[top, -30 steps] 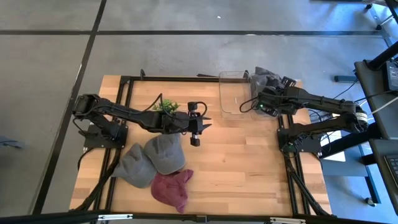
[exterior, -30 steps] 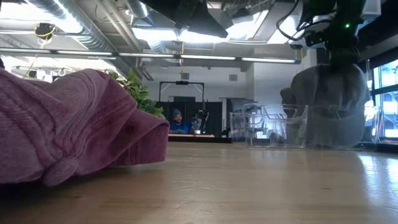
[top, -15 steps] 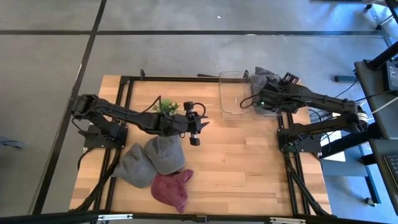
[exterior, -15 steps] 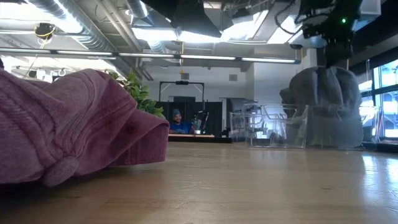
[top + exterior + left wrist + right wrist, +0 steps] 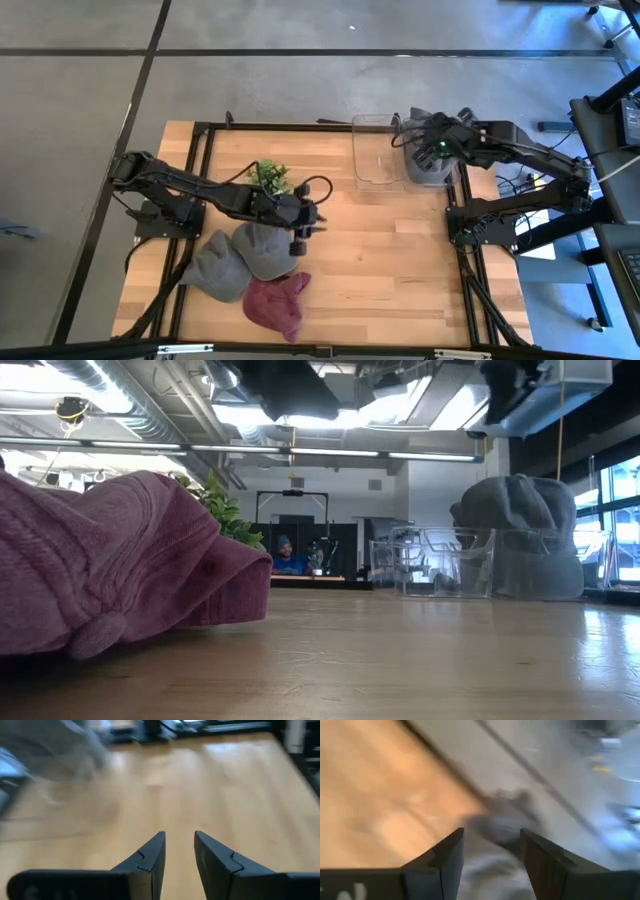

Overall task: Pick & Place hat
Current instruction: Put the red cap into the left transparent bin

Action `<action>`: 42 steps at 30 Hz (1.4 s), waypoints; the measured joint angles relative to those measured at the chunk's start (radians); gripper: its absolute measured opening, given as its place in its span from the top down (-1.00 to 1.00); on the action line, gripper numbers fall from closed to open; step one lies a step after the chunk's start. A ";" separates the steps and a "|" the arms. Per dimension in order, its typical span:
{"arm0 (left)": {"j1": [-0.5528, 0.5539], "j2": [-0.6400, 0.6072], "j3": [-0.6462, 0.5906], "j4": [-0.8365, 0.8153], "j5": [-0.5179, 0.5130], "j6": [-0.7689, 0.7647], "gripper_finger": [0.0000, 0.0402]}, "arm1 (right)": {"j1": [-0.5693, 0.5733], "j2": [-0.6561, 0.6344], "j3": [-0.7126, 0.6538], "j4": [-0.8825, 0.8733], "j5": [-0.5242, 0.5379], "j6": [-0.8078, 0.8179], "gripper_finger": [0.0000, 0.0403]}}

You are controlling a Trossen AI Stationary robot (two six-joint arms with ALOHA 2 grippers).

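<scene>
A grey hat point(image 5: 428, 168) stands in a clear bin at the far right; in the low view it point(image 5: 520, 535) stands upright on its rim. My right gripper point(image 5: 420, 143) hovers open above it, clear of it point(image 5: 505, 380); the right wrist view looks down on the hat point(image 5: 507, 820). My left gripper point(image 5: 300, 235) is open and empty, well above the right edge of another grey hat point(image 5: 262, 248). That hat overlaps a second grey hat point(image 5: 214, 266) at the near left. A maroon hat point(image 5: 278, 302) lies just in front of them.
A small green plant point(image 5: 267, 173) stands behind my left arm. The maroon hat fills the low view's left point(image 5: 120, 560). Bare wood point(image 5: 390, 250) lies between the hat pile and the bin. Black frame rails point(image 5: 465, 250) run along the table's sides.
My right gripper has let go of the grey hat's top and risen away from it; the hat stays standing in the bin. My left gripper has gone toward the table's near edge and slightly left, and slightly down, still well above the grey hat at the near left.
</scene>
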 joint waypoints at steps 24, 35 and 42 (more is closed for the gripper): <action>-0.333 0.022 0.000 -0.137 0.094 -0.123 0.51 | 0.176 0.053 -0.001 0.277 -0.245 -0.029 0.05; -0.367 0.126 0.000 -0.127 0.101 -0.204 0.09 | 0.176 0.095 -0.001 0.284 -0.245 -0.029 0.05; -0.383 0.183 0.000 -0.122 0.089 -0.325 0.01 | 0.176 0.113 -0.001 0.276 -0.245 -0.032 0.05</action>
